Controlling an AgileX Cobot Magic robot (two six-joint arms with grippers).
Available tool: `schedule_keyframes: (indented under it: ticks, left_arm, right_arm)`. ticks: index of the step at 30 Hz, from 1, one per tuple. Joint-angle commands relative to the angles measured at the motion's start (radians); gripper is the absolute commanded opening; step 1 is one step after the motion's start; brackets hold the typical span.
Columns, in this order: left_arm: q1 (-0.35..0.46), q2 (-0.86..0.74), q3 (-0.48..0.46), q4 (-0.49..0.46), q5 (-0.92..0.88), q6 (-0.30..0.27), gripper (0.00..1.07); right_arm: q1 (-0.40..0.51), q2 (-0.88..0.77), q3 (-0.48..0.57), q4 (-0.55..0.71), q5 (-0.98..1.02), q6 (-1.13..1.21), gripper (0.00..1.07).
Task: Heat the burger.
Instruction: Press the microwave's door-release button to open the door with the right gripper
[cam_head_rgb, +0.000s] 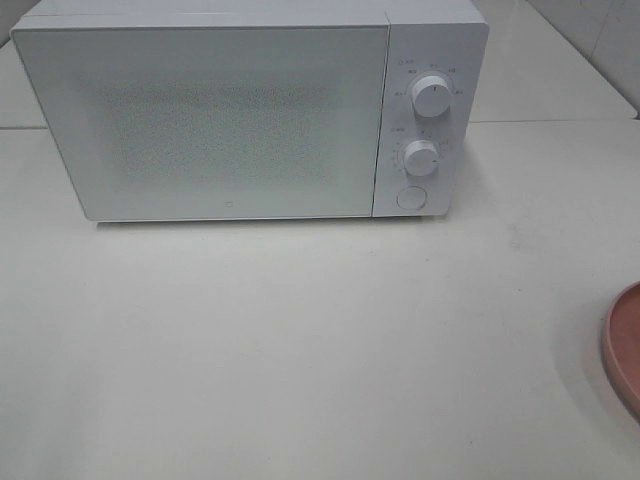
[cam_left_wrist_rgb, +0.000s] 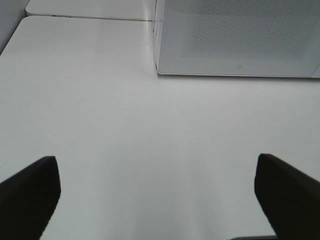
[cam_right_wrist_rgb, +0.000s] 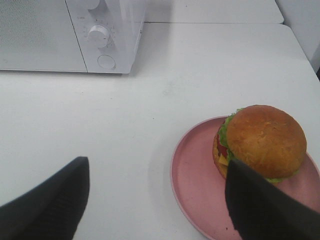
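Pink plate (cam_right_wrist_rgb: 192, 170) near the right claw (cam_right_wrist_rgb: 155, 170) holds the burger (cam_right_wrist_rgb: 260, 142), the microwave (cam_head_rgb: 200, 110) door is shut, and that claw and the left claw (cam_left_wrist_rgb: 156, 160) both gape empty, so every step remains
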Motion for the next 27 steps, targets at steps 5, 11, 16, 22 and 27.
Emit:
schedule_keyframes:
  ticks: [5,11,16,22,27]
  left_arm:
    - [0.003,-0.015,0.003,-0.003,-0.014,0.000,0.98]
    - [0.003,-0.015,0.003,-0.003,-0.014,0.000,0.98]
    - [0.003,-0.015,0.003,-0.003,-0.014,0.000,0.98]
    - [0.003,-0.015,0.003,-0.003,-0.014,0.000,0.98]
    - [0.003,-0.015,0.003,-0.003,-0.014,0.000,0.98]
  right_arm:
    - [-0.005,-0.026,0.003,0.001,-0.018,-0.006,0.75]
    - [-0.005,-0.026,0.003,0.001,-0.018,-0.006,0.75]
    - [-0.005,-0.026,0.003,0.000,-0.020,-0.008,0.75]
    - [-0.005,0.013,-0.019,0.001,-0.025,-0.011,0.75]
    - [-0.005,0.091,-0.040,0.001,-0.087,-0.010,0.75]
